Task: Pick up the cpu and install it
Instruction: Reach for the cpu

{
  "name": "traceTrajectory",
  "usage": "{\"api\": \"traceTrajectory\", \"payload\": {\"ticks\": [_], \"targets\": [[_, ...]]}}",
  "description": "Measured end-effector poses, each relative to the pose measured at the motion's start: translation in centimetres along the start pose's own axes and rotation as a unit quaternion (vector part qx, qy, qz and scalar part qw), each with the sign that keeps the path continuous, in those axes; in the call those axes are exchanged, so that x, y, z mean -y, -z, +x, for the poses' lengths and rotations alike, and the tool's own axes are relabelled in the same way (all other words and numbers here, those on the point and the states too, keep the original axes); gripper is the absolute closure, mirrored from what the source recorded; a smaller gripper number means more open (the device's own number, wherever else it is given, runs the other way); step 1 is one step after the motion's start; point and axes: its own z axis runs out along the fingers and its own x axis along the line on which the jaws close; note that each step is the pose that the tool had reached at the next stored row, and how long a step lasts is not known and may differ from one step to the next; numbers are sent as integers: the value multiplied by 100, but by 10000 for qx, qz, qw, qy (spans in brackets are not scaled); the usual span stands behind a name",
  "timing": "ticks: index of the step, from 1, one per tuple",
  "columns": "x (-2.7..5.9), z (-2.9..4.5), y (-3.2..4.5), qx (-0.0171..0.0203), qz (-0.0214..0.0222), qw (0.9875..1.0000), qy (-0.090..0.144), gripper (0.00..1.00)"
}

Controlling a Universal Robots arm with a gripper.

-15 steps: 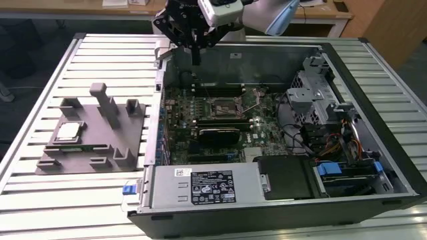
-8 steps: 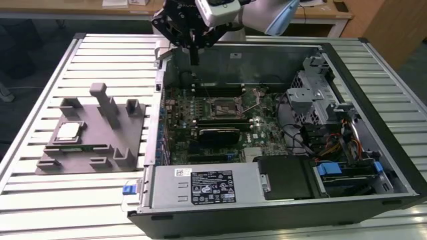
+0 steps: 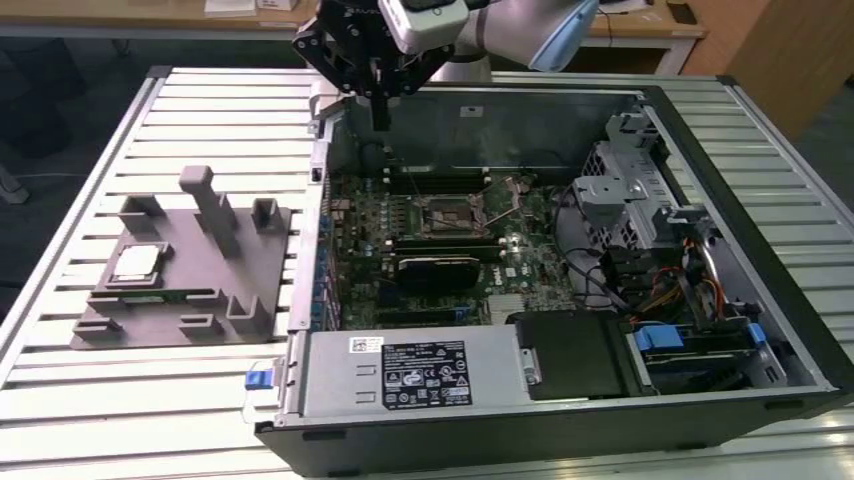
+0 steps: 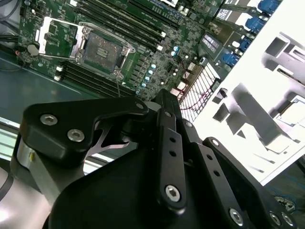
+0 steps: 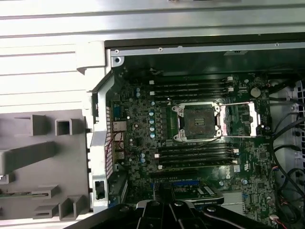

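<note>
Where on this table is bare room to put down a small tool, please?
Free: the slats of the table between the gray holder and the near edge, at the exterior view's lower left, and the strip beyond the holder. Crowded: the holder itself, which carries the cpu, and the computer case, full of cables.

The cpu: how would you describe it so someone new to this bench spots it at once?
Find the open computer case on the slatted table; on the exterior view's left of it lies a grey holder with upright posts. The cpu is the flat silvery square lying on that holder, unlike the black-framed socket inside the case.
</note>
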Motion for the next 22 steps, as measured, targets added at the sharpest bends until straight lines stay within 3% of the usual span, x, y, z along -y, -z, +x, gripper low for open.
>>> {"api": "traceTrajectory", "payload": {"ticks": [22], "targets": [[21, 272, 7, 17, -2, 10000, 1, 89]]}}
